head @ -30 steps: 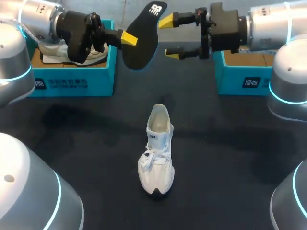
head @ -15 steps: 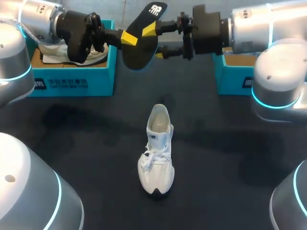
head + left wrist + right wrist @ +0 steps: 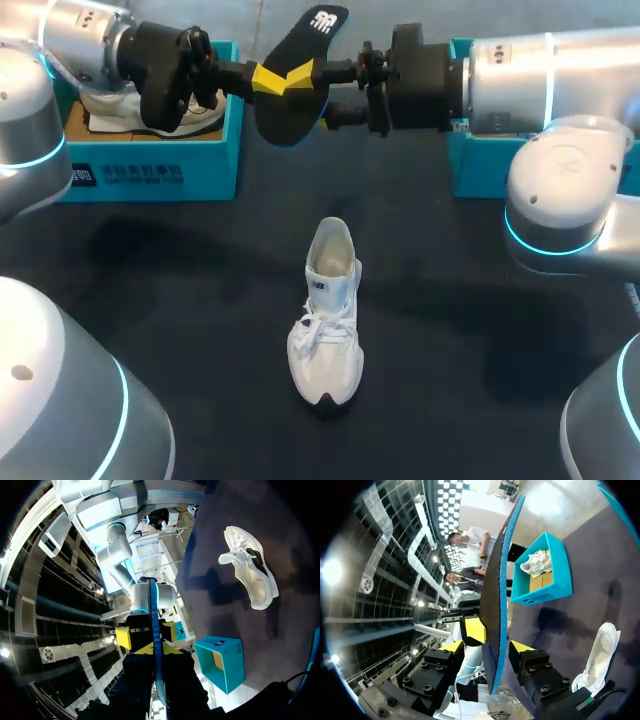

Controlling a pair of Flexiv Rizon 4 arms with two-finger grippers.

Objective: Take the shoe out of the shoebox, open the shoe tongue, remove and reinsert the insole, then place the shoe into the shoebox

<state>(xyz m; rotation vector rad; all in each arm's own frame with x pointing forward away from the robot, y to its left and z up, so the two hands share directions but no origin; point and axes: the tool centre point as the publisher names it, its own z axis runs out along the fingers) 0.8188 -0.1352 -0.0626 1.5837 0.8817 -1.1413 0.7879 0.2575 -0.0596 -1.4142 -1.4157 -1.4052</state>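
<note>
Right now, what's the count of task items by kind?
Boxes: 2, left and right
Shoes: 2, one standing loose, one in the left box
Insole: 1, held in the air
Total: 5

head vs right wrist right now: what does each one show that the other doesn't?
Head view only: the right shoebox, and the insole seen from its flat side, held up above the table.
Right wrist view only: the insole edge-on between the open fingers of the right gripper, with a gap on one side, so it is not clamped.
Both: the left gripper shut on the insole, the white shoe standing on the table, and the left shoebox with a second shoe in it.
</note>
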